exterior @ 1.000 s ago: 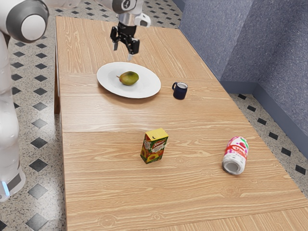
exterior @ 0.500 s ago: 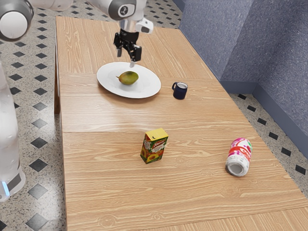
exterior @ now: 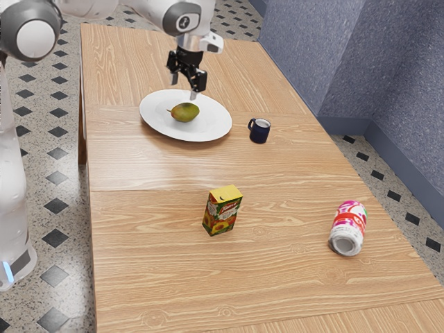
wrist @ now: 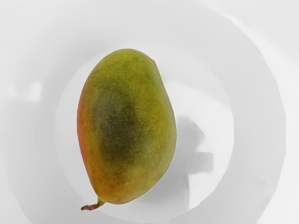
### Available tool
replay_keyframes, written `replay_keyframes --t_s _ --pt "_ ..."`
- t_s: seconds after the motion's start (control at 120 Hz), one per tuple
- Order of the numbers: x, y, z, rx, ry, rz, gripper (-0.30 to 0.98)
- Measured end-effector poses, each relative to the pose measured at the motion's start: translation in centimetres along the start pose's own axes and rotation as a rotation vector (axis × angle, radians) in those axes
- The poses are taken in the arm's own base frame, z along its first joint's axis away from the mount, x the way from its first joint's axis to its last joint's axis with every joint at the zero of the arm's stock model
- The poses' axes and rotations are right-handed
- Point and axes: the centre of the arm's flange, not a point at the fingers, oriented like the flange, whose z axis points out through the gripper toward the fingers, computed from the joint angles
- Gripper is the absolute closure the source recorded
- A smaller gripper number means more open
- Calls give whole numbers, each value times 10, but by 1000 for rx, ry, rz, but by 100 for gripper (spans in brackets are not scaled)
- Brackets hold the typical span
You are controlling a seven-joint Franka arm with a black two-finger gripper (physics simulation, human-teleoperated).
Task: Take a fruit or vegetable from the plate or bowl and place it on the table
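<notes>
Your black two-finger gripper (exterior: 184, 88) is hanging above the far side of that round white plate (exterior: 216, 125), fingers spread, nothing grabbed. Your green-and-reddish oval mango (exterior: 185, 112) is sitting on the plate. Wrist cam gets you its speckled skin up close; exterior gets you the small dark-blue mug (exterior: 259, 131) just beside the plate, plus a yellow-topped juice carton (exterior: 223, 211) well apart from it.

High side and close downward wrist views share the plate (exterior: 216, 122).
</notes>
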Motion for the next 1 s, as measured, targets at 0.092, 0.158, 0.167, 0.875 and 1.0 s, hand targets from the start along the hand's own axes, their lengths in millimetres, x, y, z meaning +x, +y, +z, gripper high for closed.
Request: replay_keyframes --t_s 0.092,0.158,0.167,0.875,1.0 --pt "5 -1 5 5 -3 -3 0" --pt "7 -1 7 7 -2 -4 0" --pt "7 -1 8 7 -2 -4 0" --pt "9 -41 49 25 -53 -77 0" --pt "11 -39 50 26 -50 -74 0"
